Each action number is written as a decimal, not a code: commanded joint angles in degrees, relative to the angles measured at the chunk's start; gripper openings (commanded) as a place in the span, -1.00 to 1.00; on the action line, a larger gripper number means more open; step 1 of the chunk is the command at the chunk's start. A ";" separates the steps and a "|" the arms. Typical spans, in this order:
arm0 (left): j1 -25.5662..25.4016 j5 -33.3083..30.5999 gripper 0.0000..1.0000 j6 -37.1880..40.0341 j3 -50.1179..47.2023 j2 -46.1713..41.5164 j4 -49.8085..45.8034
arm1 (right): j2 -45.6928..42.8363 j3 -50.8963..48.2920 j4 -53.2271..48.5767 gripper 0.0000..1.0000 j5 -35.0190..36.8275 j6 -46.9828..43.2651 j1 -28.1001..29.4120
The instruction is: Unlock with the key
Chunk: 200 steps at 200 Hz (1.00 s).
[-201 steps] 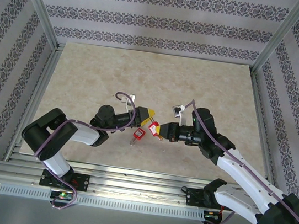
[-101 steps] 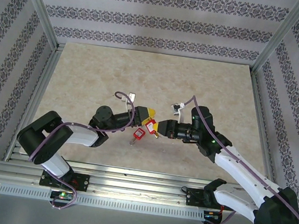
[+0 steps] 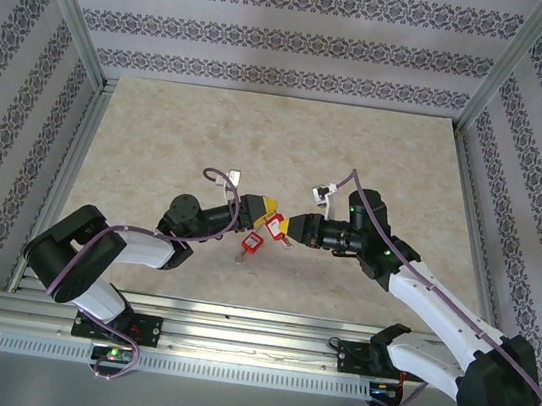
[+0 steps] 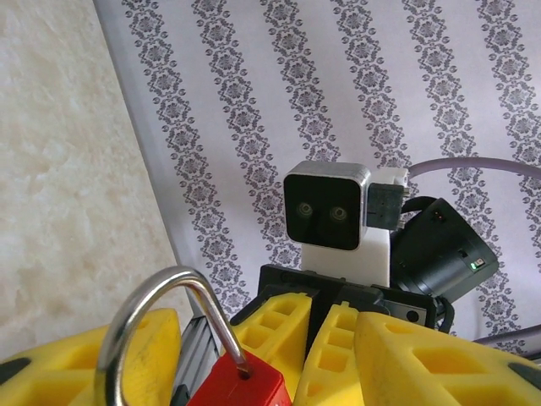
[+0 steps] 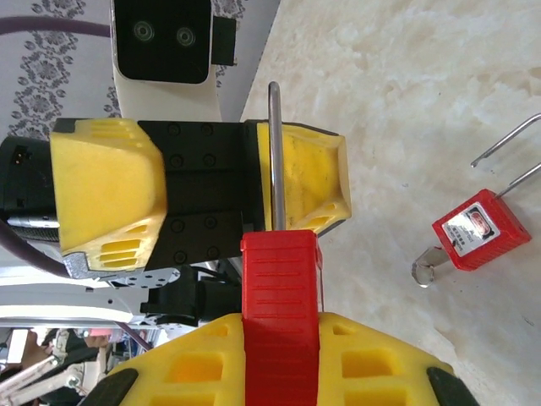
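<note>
Since a second ago: the right arm has barely moved and the left arm's elbow has slid left. The tools still meet nose to nose above the near middle of the surface (image 3: 358, 155).

Right tool (image 3: 286, 228): clamped on the red body of the padlock (image 5: 279, 296), one yellow finger on each side, with the shackle (image 5: 275, 152) pointing away at the other arm.

Left tool (image 5: 207, 194): fingers stand apart with a wide gap between them, not clamped on anything. The shackle sits inside that gap, right against the inner edge of one finger. Can't tell whether it actually touches. In the left wrist view the shackle's loop arches close in front of the lens, beside that tool's own yellow finger.

Obstructions: each tool blocks the other's view. The right wrist camera box (image 4: 332, 211) sits straight ahead of the left one, with patterned wall (image 3: 275, 32) behind it.

A second padlock (image 3: 252, 243), also red, lies flat on the surface just on the near side of the meeting point, touching neither tool. Its shackle is swung open.

Key (image 5: 425, 269): a small metal piece lies at the bottom corner of the second padlock. It's too small to say whether it is inserted or just lying against it.
</note>
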 commanded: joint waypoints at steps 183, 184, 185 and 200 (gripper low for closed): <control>1.45 2.34 -0.77 11.11 8.21 -12.00 -41.00 | 3.35 10.58 -21.87 -1.00 22.42 -19.88 12.27; 1.45 2.34 -0.77 11.21 8.25 -12.00 -41.17 | 3.35 10.66 -21.98 -1.00 22.67 -19.96 12.44; 1.45 2.34 -0.77 11.22 8.32 -12.01 -41.47 | 3.39 10.74 -22.08 -1.00 22.93 -20.08 12.61; 1.47 2.34 -0.79 11.71 9.20 -11.85 -44.11 | 4.31 12.61 -24.82 -1.00 27.10 -22.44 15.53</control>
